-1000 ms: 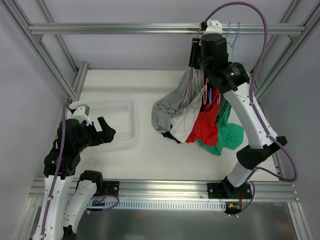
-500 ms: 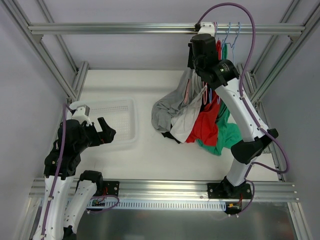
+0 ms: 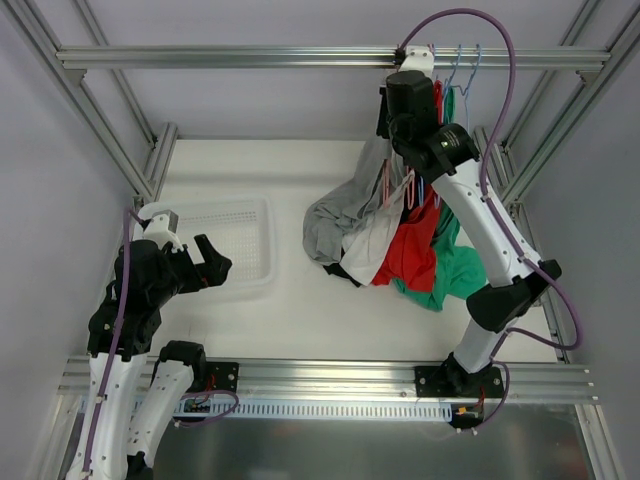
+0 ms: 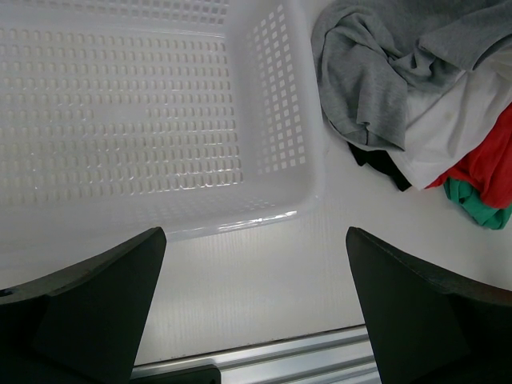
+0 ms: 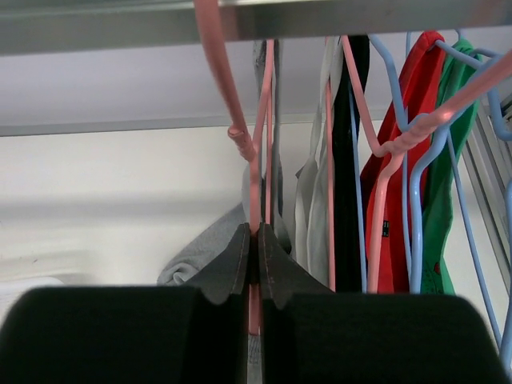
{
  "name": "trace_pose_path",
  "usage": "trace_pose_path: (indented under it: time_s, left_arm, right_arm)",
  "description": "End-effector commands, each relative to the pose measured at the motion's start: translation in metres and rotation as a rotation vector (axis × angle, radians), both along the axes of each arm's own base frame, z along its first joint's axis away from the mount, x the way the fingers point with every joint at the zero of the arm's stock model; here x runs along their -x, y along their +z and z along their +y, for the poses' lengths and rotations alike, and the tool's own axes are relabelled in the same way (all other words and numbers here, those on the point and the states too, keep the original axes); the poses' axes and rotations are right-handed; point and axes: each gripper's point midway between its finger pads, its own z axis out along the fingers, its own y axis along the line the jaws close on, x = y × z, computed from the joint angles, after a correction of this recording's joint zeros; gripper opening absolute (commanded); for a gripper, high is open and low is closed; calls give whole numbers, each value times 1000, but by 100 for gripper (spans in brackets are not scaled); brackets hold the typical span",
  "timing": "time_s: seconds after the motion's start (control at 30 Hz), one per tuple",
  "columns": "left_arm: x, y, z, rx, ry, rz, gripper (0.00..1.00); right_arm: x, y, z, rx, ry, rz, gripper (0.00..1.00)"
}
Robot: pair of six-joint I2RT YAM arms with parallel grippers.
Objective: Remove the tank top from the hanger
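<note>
Up at the rail (image 5: 120, 20), the right fingers (image 5: 244, 254) are pinched tight on the neck of the pink hanger (image 5: 232, 112), whose grey tank top (image 3: 335, 222) trails down onto the surface (image 3: 300, 310). A good lift probably takes the hook straight up off the rail, clear of neighbouring wires. The left fingers (image 3: 210, 262) gape over one basket (image 4: 272, 120), holding nothing; five garment colours show, with at least two pink and two blue hangers (image 5: 416, 200).

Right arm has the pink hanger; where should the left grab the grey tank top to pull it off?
Probably the bunched lower folds of the tank top, on the table, approached from the basket side: they lie nearest the open left gripper, with the white top beyond.
</note>
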Motion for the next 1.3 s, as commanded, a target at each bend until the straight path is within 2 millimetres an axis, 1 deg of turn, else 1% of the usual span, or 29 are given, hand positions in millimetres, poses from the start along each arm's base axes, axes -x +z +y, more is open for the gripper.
trace_pose_path:
  time_s: [0.0, 0.07, 0.1, 0.13, 0.17, 0.2, 0.23, 0.33, 0.43, 0.53, 0.57, 0.63, 0.7, 0.73, 0.77, 0.83, 0.87, 0.9, 0.93, 0.97, 1.0, 1.03, 1.07, 1.1, 1.13, 1.17, 1.2, 1.23, 1.27]
  left_arm:
    - [-3, 6, -3, 14, -10, -33, 99]
    - [-3, 7, -3, 13, -11, -35, 99]
    - [-3, 6, -3, 13, -11, -34, 99]
    - [-2, 7, -3, 12, -9, -37, 99]
    - [-3, 7, -3, 13, -9, -38, 99]
    - [-2, 7, -3, 13, -9, -38, 99]
    - [-3, 7, -3, 11, -7, -38, 99]
    - [-3, 7, -3, 11, -7, -37, 99]
    - [-2, 8, -2, 10, -4, -45, 98]
    - [-1, 9, -2, 12, -2, -52, 98]
    - [-1, 9, -2, 12, -5, -49, 99]
    - [-1, 10, -4, 15, -16, -52, 99]
    - [-1, 12, -6, 14, -36, -56, 99]
    - [1, 18, -12, 28, -68, -67, 99]
    - [2, 21, -15, 38, -86, -71, 99]
    - [1, 31, -24, 68, -133, -90, 99]
    - [1, 42, -35, 107, -183, -120, 99]
    - [0, 48, -40, 129, -204, -136, 99]
    - [-2, 54, -44, 151, -221, -156, 99]
    - [-7, 72, -53, 207, -252, -210, 99]
    - [-11, 78, -61, 245, -277, -218, 99]
    - [-15, 84, -69, 286, -312, -232, 99]
    - [-16, 109, -84, 374, -390, -297, 99]
    - [-24, 112, -92, 411, -414, -290, 99]
    - [-23, 123, -105, 439, -471, -306, 99]
    - [-26, 132, -113, 441, -492, -331, 99]
    - [-46, 133, -117, 412, -440, -340, 98]
    - [-37, 154, -139, 412, -511, -371, 99]
    - [-39, 160, -149, 385, -530, -390, 99]
  right_arm:
    - [14, 47, -7, -111, 21, -141, 0]
    - [16, 56, -1, -134, 65, -186, 0]
    - [23, 67, -4, -149, 83, -214, 0]
    - [25, 75, -4, -156, 93, -247, 0]
    - [25, 73, -3, -148, 108, -253, 0]
    - [31, 80, -3, -150, 124, -277, 0]
    - [30, 85, -5, -148, 125, -300, 0]
    - [31, 87, -5, -141, 149, -306, 0]
    - [37, 92, 4, -142, 218, -322, 0]
    - [41, 87, 12, -131, 282, -321, 0]
    - [47, 92, 12, -145, 295, -332, 0]
    - [52, 84, 12, -154, 305, -314, 0]
    - [68, 87, 11, -197, 338, -317, 0]
    - [72, 73, 14, -202, 361, -287, 0]
    - [88, 78, 16, -226, 419, -294, 0]
    - [105, 73, 22, -261, 483, -278, 0]
    - [116, 59, 32, -271, 558, -241, 0]
    - [136, 67, 32, -290, 616, -259, 0]
    - [147, 62, 36, -295, 664, -245, 0]
    - [160, 45, 43, -304, 734, -201, 0]
    - [171, 41, 44, -316, 766, -193, 0]
    - [191, 48, 39, -343, 794, -211, 0]
    - [200, 32, 40, -353, 819, -177, 0]
    - [210, 30, 39, -360, 840, -177, 0]
    - [229, 37, 31, -395, 854, -194, 0]
    - [241, 35, 29, -417, 878, -184, 0]
    - [248, 24, 27, -422, 884, -162, 0]
    - [267, 29, 16, -432, 899, -193, 0]
    - [275, 27, 11, -434, 908, -198, 0]
